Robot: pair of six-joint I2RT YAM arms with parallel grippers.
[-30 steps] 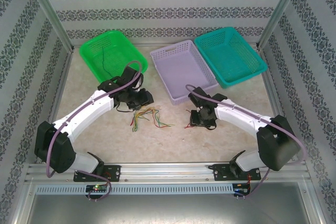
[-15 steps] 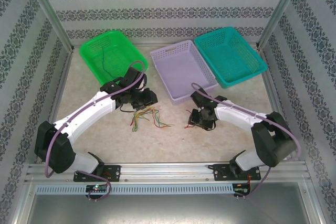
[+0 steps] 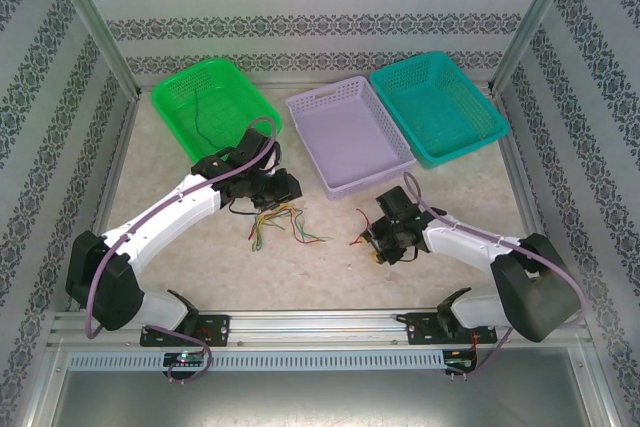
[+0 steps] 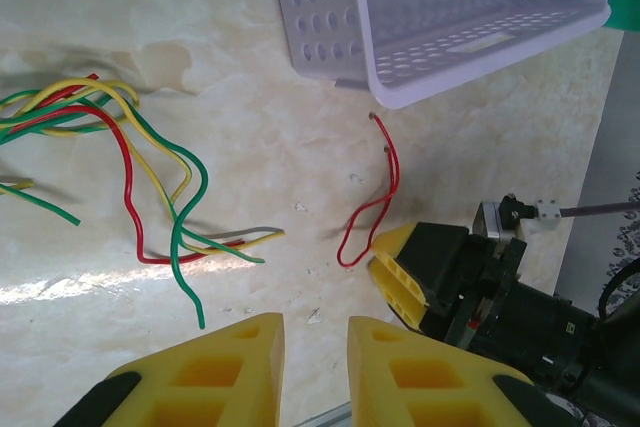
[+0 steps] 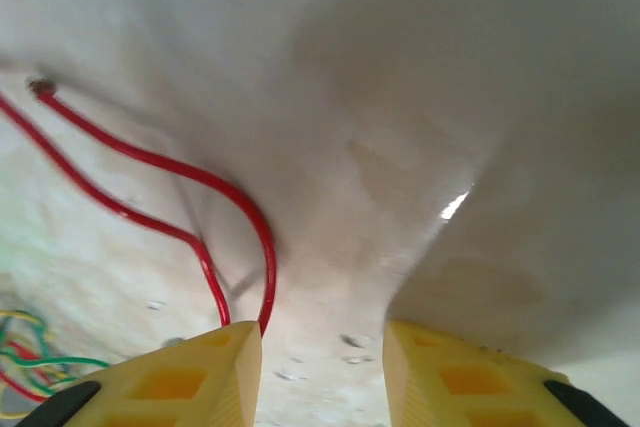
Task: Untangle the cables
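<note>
Your red cable lies alone on the table, just in front of the lilac basket. It's apart from the red/green/yellow tangle off the basket's near-left corner. R gripper sits at the red cable's loop, jaws well apart, nothing clamped; loop touches one finger. L gripper is near the tangle, jaws w/ a narrow gap, empty.
</note>
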